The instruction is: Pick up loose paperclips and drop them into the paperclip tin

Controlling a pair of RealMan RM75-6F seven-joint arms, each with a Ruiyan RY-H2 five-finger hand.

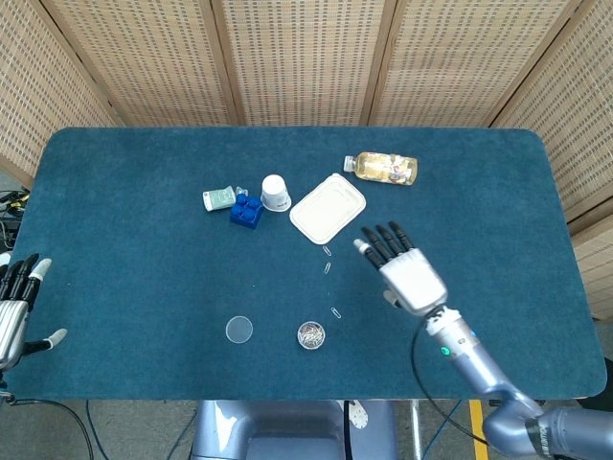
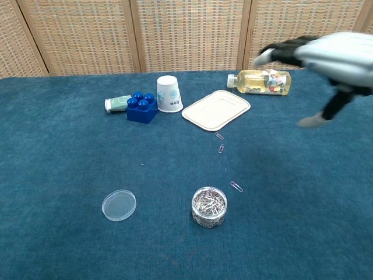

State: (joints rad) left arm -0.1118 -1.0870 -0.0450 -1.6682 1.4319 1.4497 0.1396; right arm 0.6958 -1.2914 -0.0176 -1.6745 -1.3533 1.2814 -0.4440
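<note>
Near table's front edge: paperclip tin [image 2: 209, 206], uncapped, stocked with clips; lid [image 2: 119, 205] set aside at its 9 o'clock.
Loose paperclips: nearest one [image 2: 236, 186] at tin's 1 o'clock; two more [image 2: 220, 142] toward white tray [image 2: 216, 109], awaiting pickup.
Right robot hand [image 1: 408, 271]: raised, spread wide, empty; tin well apart at its 8 o'clock.
Left robot hand [image 1: 13, 307]: idle, spread, empty.
</note>
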